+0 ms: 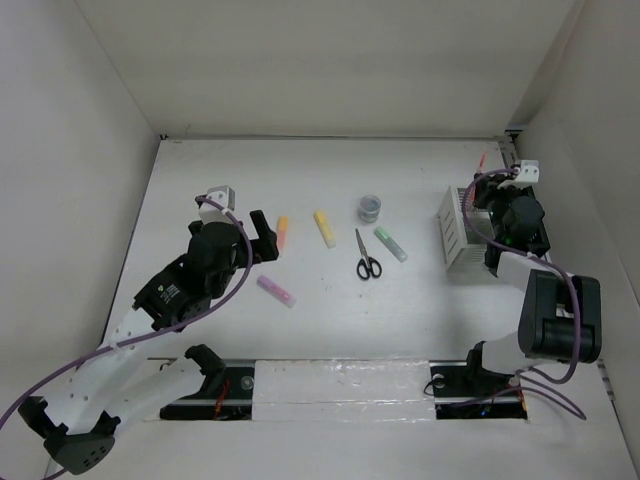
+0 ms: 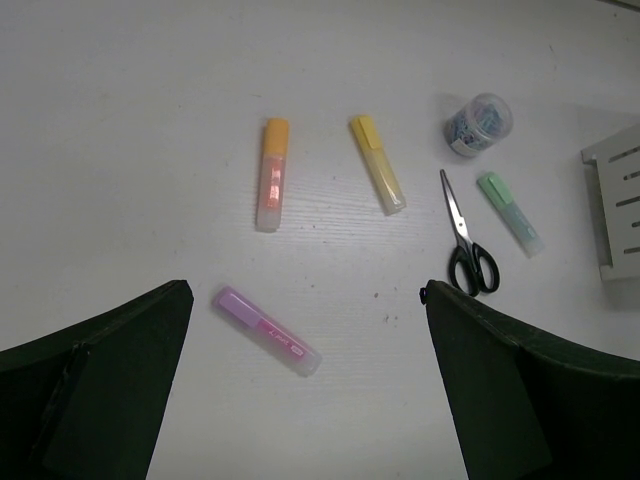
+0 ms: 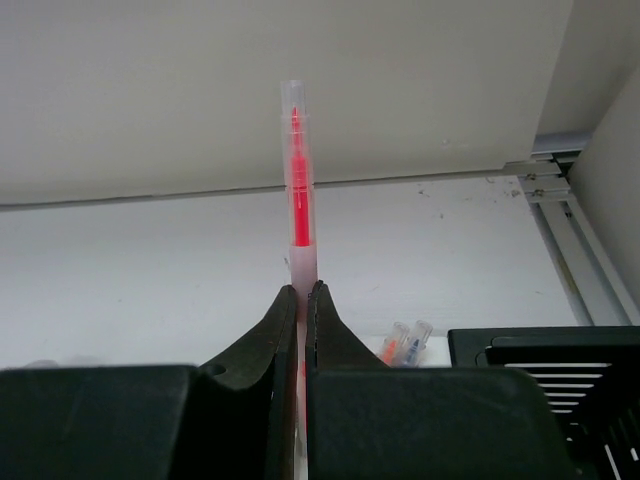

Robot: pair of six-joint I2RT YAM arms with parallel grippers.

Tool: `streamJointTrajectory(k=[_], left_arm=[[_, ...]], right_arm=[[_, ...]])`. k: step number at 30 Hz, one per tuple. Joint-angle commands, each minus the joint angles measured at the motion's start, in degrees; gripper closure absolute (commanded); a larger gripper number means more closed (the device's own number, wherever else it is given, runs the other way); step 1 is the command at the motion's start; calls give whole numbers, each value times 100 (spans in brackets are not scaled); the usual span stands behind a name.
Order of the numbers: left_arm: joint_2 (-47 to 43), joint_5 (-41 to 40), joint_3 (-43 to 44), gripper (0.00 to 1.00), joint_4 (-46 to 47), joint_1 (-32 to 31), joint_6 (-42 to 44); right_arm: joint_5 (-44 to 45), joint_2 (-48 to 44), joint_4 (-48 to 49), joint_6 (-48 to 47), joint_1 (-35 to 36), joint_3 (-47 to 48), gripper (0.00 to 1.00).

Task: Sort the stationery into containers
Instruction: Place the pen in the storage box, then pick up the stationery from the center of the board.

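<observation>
My right gripper (image 3: 301, 300) is shut on a thin orange-red pen (image 3: 297, 180) that stands upright between its fingers; from above it (image 1: 488, 196) is by the white container (image 1: 456, 228). A black container's rim (image 3: 545, 350) shows beside it, with two more pens (image 3: 405, 345) behind. My left gripper (image 2: 306, 300) is open and empty above the purple highlighter (image 2: 266, 331). Beyond it lie the orange highlighter (image 2: 272, 175), yellow highlighter (image 2: 378, 178), green highlighter (image 2: 509, 212), black-handled scissors (image 2: 465, 245) and small clear round tub (image 2: 478, 124).
The white container's slatted side (image 2: 615, 215) shows at the right edge of the left wrist view. White walls enclose the table on the left, back and right. The arm bases sit at the near edge (image 1: 340, 385).
</observation>
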Motion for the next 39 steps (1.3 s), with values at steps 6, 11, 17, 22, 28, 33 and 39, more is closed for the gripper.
streamJointTrajectory(k=[6, 11, 17, 22, 28, 33, 39], left_arm=[[-77, 8, -45, 0, 180, -29, 65], [-77, 60, -45, 0, 180, -29, 65], [-129, 60, -45, 0, 180, -29, 65], [-129, 60, -45, 0, 180, -29, 65], [-129, 60, -45, 0, 180, -29, 65], [-77, -44, -45, 0, 180, -29, 65], [142, -229, -45, 0, 67, -29, -41]], right_arm=[[-94, -21, 901, 440, -42, -309, 100], [12, -83, 831, 571, -42, -442, 100], [12, -144, 533, 677, -42, -451, 75], [12, -205, 603, 783, -42, -573, 51], [-348, -547, 997, 993, -42, -758, 31], [-289, -1654, -224, 398, 764, -435, 0], [1399, -2464, -3511, -447, 2417, 1094, 0]])
